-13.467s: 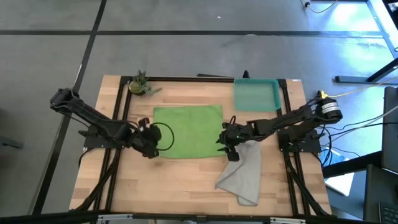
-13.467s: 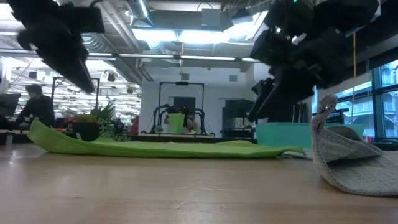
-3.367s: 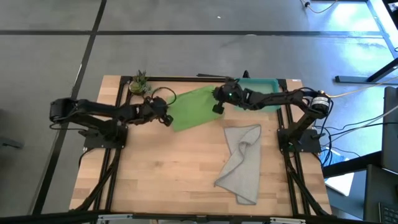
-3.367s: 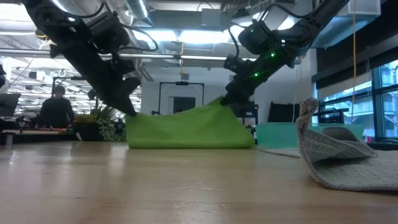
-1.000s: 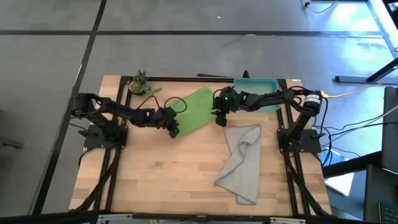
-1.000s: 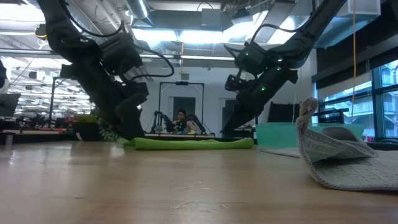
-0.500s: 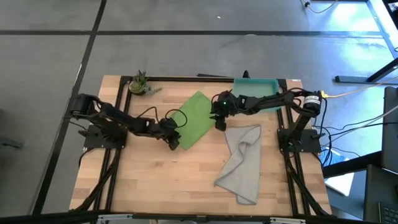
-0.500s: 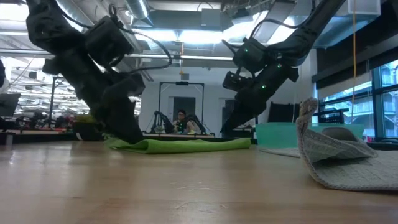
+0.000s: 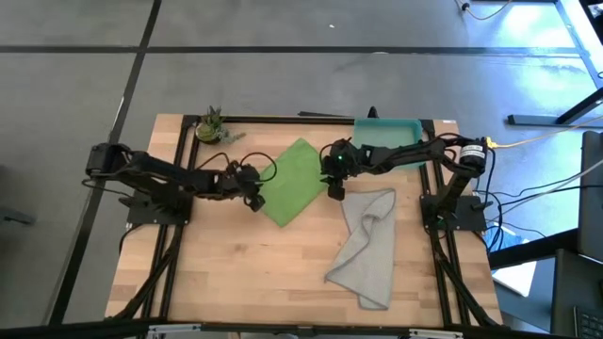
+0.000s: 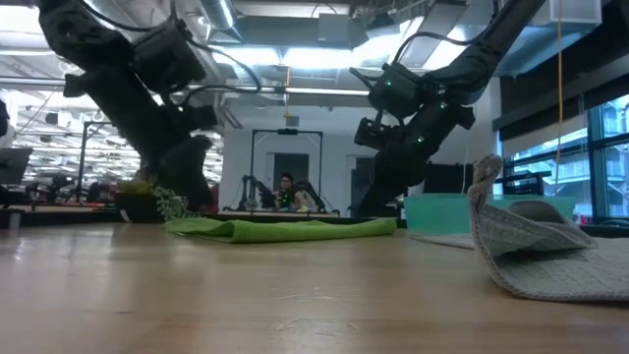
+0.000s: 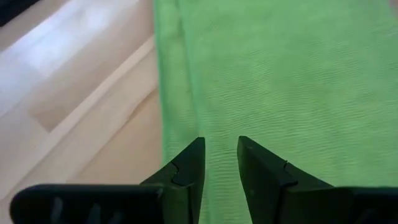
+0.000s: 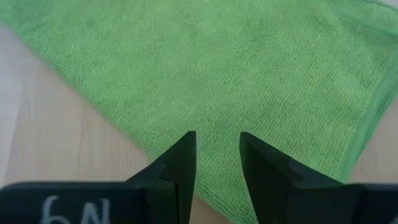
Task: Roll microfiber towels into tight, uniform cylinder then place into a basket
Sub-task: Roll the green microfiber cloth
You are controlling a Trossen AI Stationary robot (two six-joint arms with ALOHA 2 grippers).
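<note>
High view: a wooden table (image 9: 245, 264) fills the centre of the frame, with the two arms entering from its left and right edges. The green towel (image 9: 294, 181) lies folded flat, turned as a diamond, just above and left of the frame's centre. The left gripper (image 9: 252, 191) sits at the towel's left corner; in the left wrist view its jaws stand narrowly parted over the green cloth beside the folded edge, with nothing between them. The right gripper (image 9: 334, 175) sits at the towel's right corner; in the right wrist view its jaws are likewise a little apart above the towel's lower edge, holding nothing. The grey towel (image 9: 369, 247) lies crumpled and partly folded over itself right of centre, running toward the lower left, apart from the green towel. The basket (image 9: 387, 141) rests at the table's upper right, above the grey towel, with the right arm crossing its lower edge. A plant (image 9: 211, 126) stands at the table's upper left corner. Low view: the green towel (image 10: 285, 229) appears as a low flat band at mid-frame, the grey towel (image 10: 536, 251) rises in a hump at right, and the basket (image 10: 442, 212) shows behind it.
</note>
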